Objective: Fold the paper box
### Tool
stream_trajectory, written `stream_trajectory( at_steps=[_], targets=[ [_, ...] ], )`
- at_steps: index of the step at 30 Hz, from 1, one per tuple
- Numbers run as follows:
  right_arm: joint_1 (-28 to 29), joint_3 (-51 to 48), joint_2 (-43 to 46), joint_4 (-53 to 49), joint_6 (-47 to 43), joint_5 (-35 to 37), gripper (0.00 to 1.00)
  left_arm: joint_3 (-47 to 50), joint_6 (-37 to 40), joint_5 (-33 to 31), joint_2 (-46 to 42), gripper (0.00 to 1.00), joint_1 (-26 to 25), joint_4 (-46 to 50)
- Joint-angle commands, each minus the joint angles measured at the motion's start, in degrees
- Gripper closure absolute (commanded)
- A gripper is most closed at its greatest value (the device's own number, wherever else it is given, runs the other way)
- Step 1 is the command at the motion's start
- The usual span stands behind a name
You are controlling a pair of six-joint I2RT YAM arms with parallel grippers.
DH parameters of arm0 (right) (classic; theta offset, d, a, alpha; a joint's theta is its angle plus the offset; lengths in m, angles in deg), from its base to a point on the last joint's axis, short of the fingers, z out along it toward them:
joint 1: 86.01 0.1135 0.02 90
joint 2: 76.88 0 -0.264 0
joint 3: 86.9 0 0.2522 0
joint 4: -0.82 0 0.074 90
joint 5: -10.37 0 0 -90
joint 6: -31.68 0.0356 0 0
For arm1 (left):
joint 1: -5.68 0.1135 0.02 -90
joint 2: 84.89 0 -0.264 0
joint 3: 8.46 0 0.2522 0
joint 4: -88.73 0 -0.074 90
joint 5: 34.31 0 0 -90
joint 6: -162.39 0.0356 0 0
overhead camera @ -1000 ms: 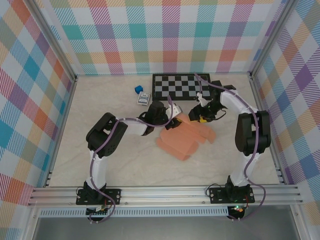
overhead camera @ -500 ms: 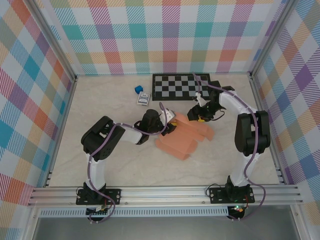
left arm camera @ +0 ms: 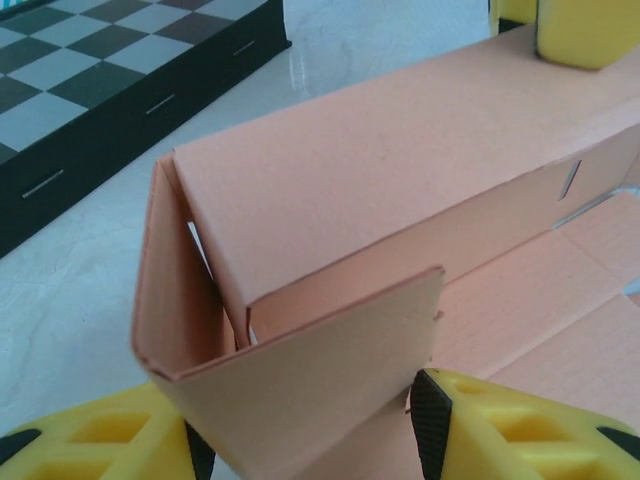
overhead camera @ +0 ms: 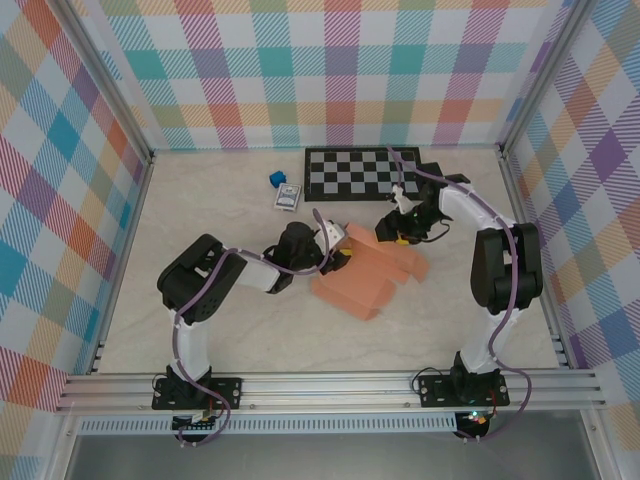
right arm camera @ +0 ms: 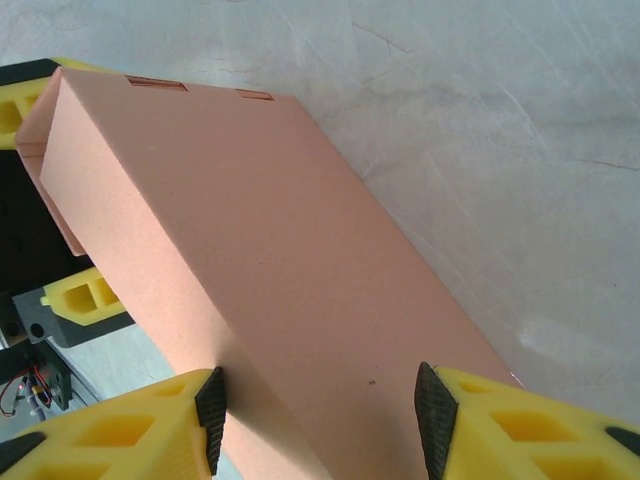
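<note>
The salmon-orange thin cardboard paper box (overhead camera: 368, 285), partly folded, sits in the middle of the pale marbled counter (overhead camera: 220, 200). The left gripper (overhead camera: 338, 256) straddles its raised end flap, the right gripper (overhead camera: 400, 235) its long panel. Both stand half spread; whether either pinches, I cannot tell.

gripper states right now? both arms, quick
Left gripper: half open at the box, fingers either side of its end flap.
Right gripper: half open at the box, fingers across its folded body.
</note>
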Motion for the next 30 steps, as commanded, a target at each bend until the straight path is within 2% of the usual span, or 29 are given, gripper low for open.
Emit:
stream_trajectory(
  at_steps=[1, 9, 12, 14, 16, 19, 23, 25, 30],
  targets=[
    [0.2, -1.6, 0.6, -0.2, -0.4, 2.3, 0.46, 0.6, 1.8, 3.2, -2.5, 0.46, 1.5, -2.8],
    [0.3, -1.5, 0.6, -0.2, -0.8, 2.5, 0.46, 0.3, 5.6, 8.3, -4.9, 0.44, 4.7, 1.5],
    [0.3, -1.6, 0.5, -0.1, -0.8, 2.6, 0.46, 0.6, 6.2, 11.7, -5.7, 0.39, 6.0, 2.2],
    [0.3, -1.9, 0.5, -0.2, -1.0, 2.8, 0.46, 0.5, 7.8, 15.5, -6.5, 0.27, 6.9, 3.8],
    [0.2, -2.2, 0.6, -0.1, -1.1, 3.0, 0.46, 0.3, 9.1, 18.5, -7.1, 0.01, 7.3, 5.9],
    [0.2, -2.5, 0.6, -0.1, -1.2, 3.3, 0.46, 0.1, 11.2, 21.0, -7.6, 0.00, 7.5, 8.6],
    [0.2, -2.7, 0.7, 0.0, -1.3, 3.5, 0.47, 1.1, 12.8, 18.8, -8.7, 0.00, 8.3, 8.7],
    [0.2, -2.5, 0.8, -0.1, -1.3, 3.6, 0.47, 1.2, 15.2, 17.5, -9.4, 0.00, 9.8, 10.0],
    [0.2, -2.2, 0.5, -0.1, -1.2, 3.4, 0.47, -2.5, 21.4, 19.2, -9.3, 0.03, 13.5, 16.6]
  ],
)
